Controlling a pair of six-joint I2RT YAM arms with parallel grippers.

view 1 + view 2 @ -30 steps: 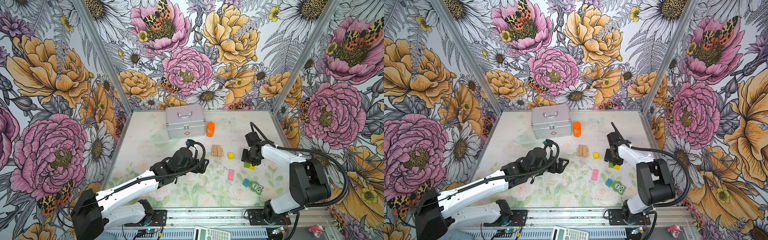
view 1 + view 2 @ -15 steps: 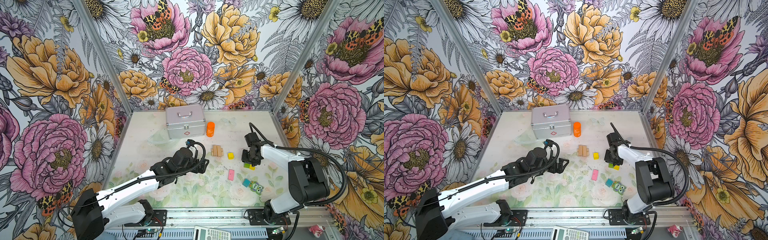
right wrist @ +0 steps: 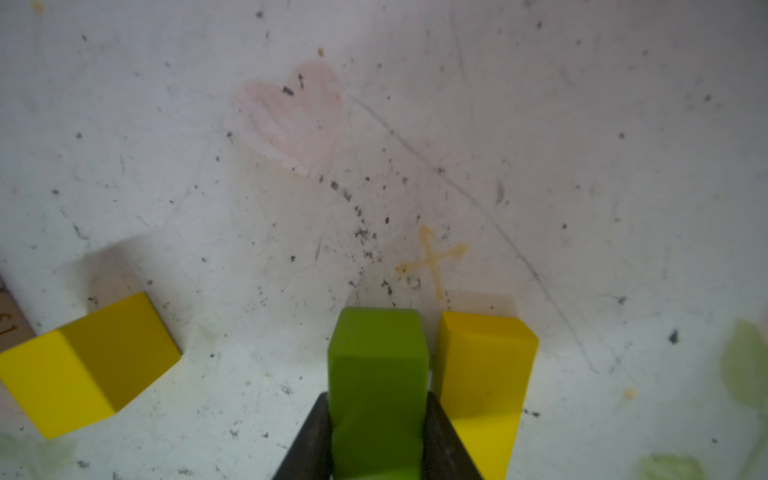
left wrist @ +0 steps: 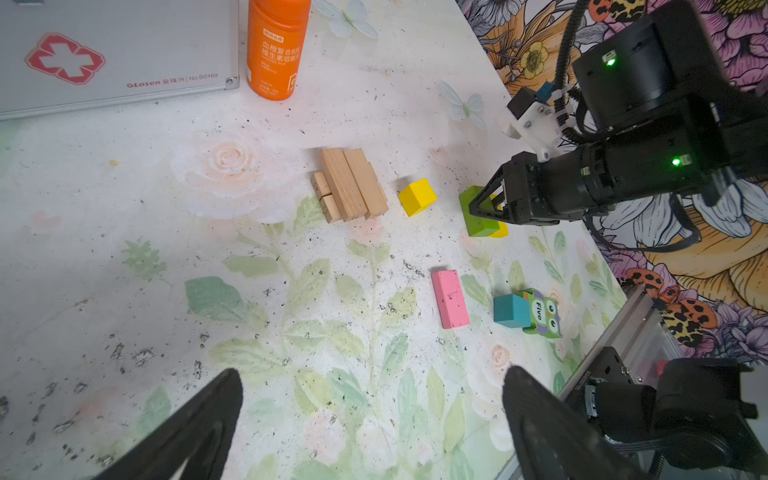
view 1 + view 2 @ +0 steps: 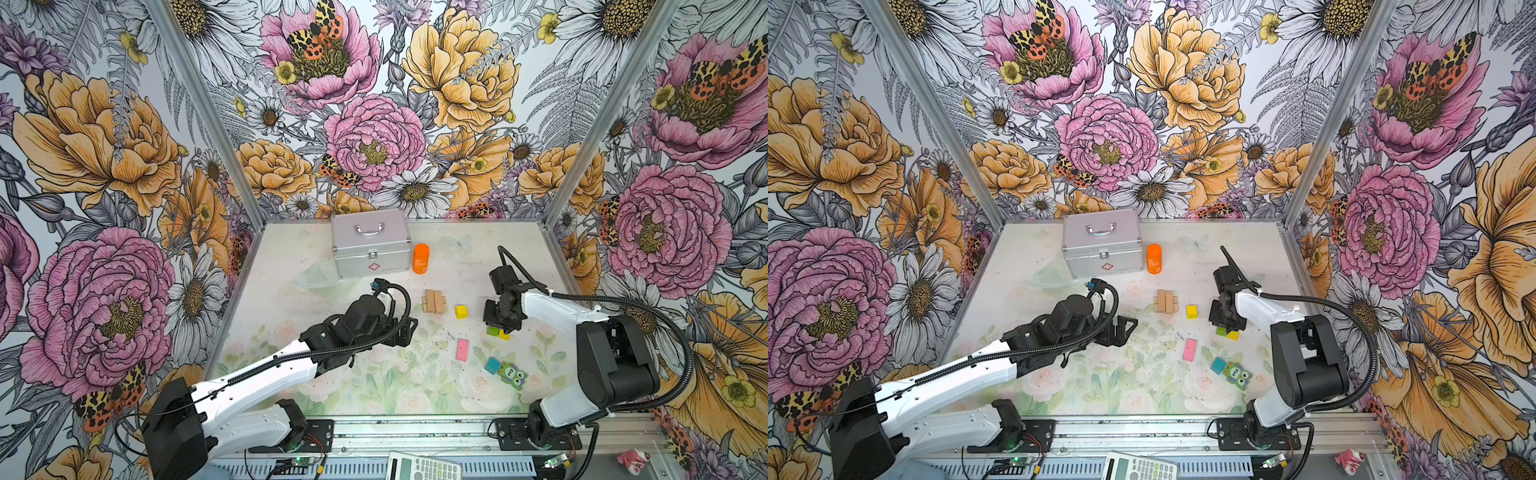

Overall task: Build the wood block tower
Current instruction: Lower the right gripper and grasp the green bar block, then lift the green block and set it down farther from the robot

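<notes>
One green bar (image 3: 378,374), one yellow bar (image 3: 484,365), two cubes (image 4: 417,196) (image 4: 512,311), one pink plank (image 4: 449,298).

At the back of the table (image 5: 282,316) we find the case (image 5: 370,243), the bottle (image 5: 420,258) just beside it on its right. In front of the bottle sits the pile of planks (image 5: 434,301), the first cube (image 5: 461,311) near its right. Further right the left bar (image 5: 493,331) and right bar (image 5: 504,335) lie side by side, the left bar between the jaws of the right gripper (image 5: 498,328). In front of the first cube lies the lone plank (image 5: 462,349); to its front right the second cube (image 5: 492,365) touches the owl piece (image 5: 513,375). The left gripper (image 5: 405,331) hangs left of the lone plank.
</notes>
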